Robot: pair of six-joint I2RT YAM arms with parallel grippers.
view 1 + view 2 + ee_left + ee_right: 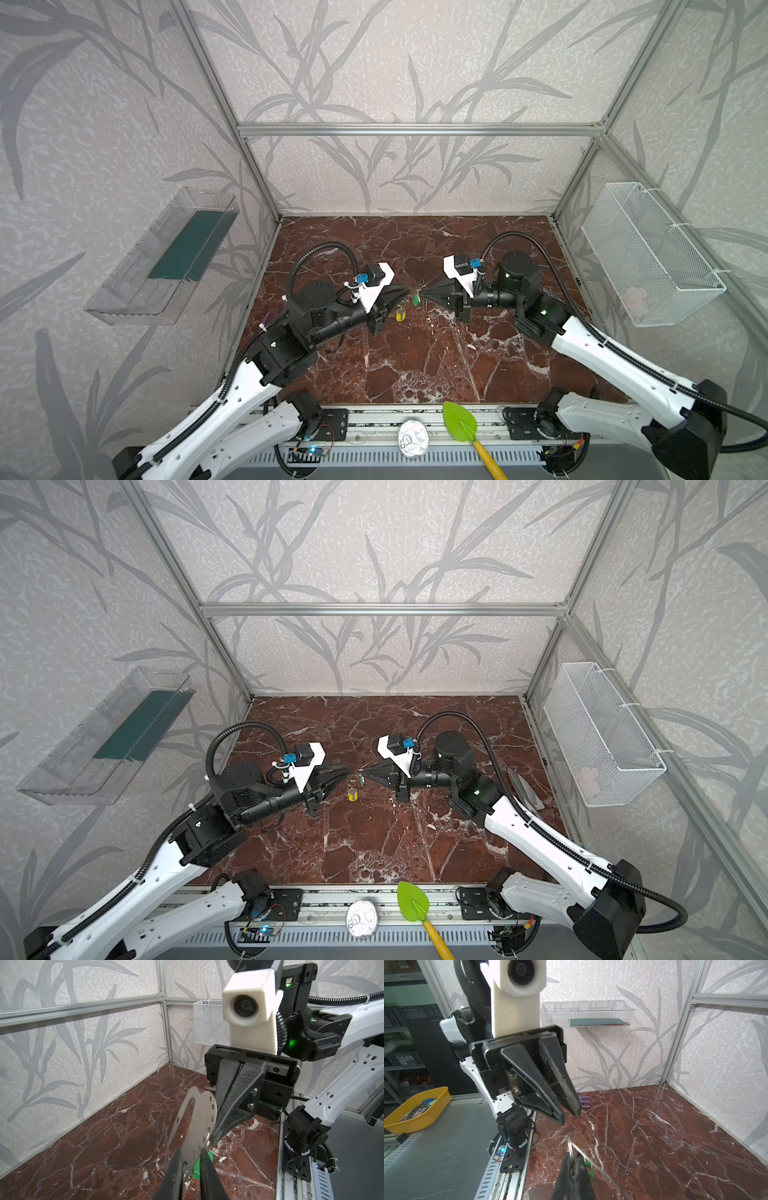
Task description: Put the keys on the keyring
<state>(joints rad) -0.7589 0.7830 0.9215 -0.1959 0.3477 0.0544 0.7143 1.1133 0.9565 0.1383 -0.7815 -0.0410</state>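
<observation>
Left tool [192, 1156] empty; right tool [212, 1138], clamping the grey keyring and the green key [415, 300] by its ring, sits just right.

Black two-finger left hand [405, 293] and black two-finger right hand [421, 293] face tip to tip, almost touching. Left fingers [175, 1177] empty, narrow gap; right fingers [565, 1178] pressed together.

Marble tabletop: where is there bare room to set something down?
Crowded: the centre, where left gripper, right gripper, keyring, green-tagged key and yellow-tagged key meet. Bare: the far strip of marble tabletop between them and the back wall, and the near middle down to the front rail.
</observation>
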